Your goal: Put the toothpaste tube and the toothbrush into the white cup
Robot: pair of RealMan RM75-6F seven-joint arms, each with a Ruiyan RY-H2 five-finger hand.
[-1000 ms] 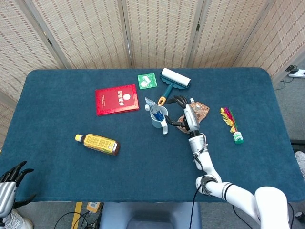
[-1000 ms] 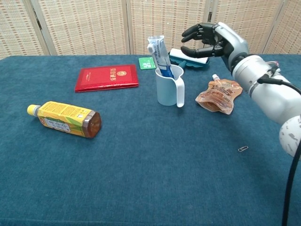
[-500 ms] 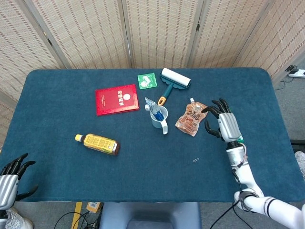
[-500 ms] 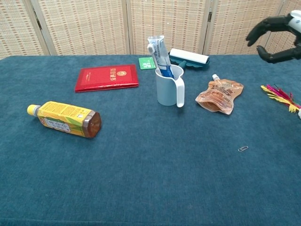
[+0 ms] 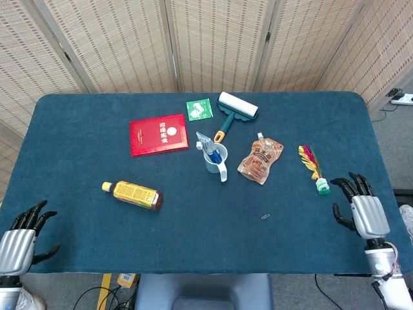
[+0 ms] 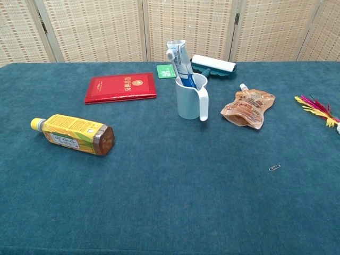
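The white cup (image 5: pixel 215 162) (image 6: pixel 192 99) stands upright near the table's middle, handle toward the front. A toothpaste tube (image 6: pixel 180 58) (image 5: pixel 205 142) and a blue toothbrush (image 6: pixel 187 78) (image 5: pixel 215 155) stand inside it, leaning to the left. My right hand (image 5: pixel 360 210) hangs over the table's front right edge, fingers spread, holding nothing. At the front left corner my left hand (image 5: pixel 20 237) sits off the table, fingers apart and empty. Neither hand shows in the chest view.
Around the cup lie a red booklet (image 5: pixel 158 134), a yellow bottle (image 5: pixel 133 194) on its side, a brown spout pouch (image 5: pixel 260 159), a lint roller (image 5: pixel 235 108), a green packet (image 5: pixel 199 109), a feather shuttlecock (image 5: pixel 313 166) and a paper clip (image 6: pixel 274 168).
My right hand has drawn back from beside the cup to the front right edge of the table and left the chest view. The left hand rose slightly.
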